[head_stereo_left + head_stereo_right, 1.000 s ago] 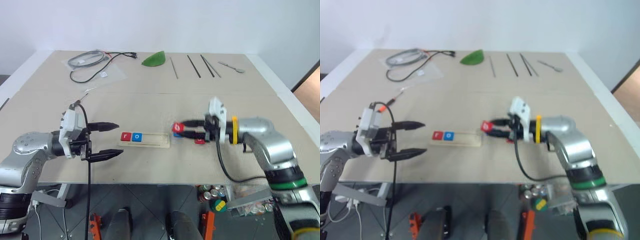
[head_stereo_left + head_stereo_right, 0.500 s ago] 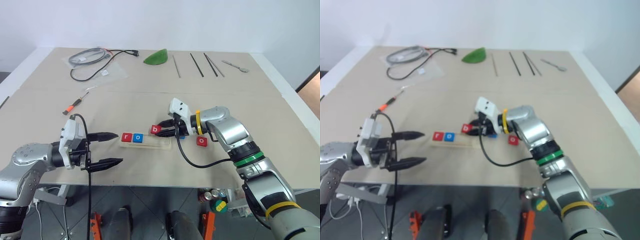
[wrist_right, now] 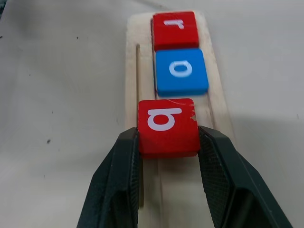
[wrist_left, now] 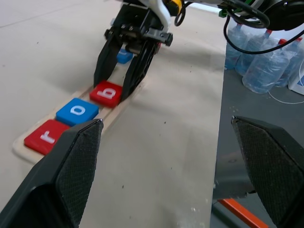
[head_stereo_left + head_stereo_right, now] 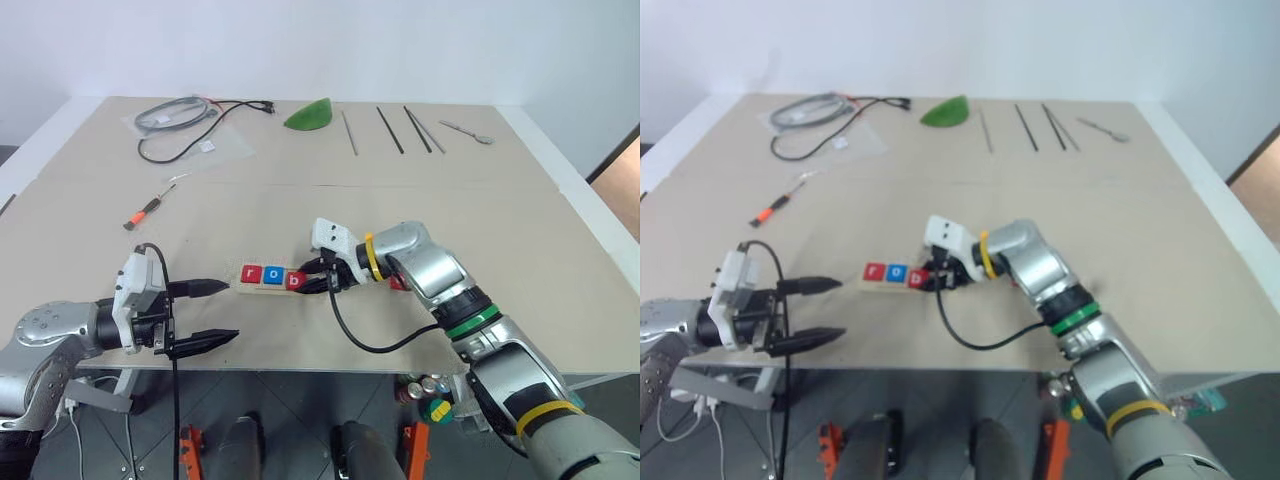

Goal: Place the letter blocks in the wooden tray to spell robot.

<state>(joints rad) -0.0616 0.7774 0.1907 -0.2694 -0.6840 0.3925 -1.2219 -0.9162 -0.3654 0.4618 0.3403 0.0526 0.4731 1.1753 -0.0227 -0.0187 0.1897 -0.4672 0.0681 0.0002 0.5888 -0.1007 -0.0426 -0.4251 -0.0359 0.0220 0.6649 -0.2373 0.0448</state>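
The wooden tray lies near the table's front edge. A red r block and a blue o block sit side by side at its left end. My right gripper is shut on a red b block, holding it by two opposite sides. The block is over the slot, just right of the o; I cannot tell whether it rests in it. A blue block lies behind that gripper, and a red block peeks out past the right arm. My left gripper hovers open, left of the tray, holding nothing.
At the back of the table are a bagged cable, a green leaf-shaped piece, several thin rods and a spoon. An orange-handled screwdriver lies at mid-left. Water bottles stand on the floor past the table's front edge.
My right gripper has carried the red b block left and down, from right of the tray to the spot beside the o. The left gripper has sunk and drawn back a little, still open.
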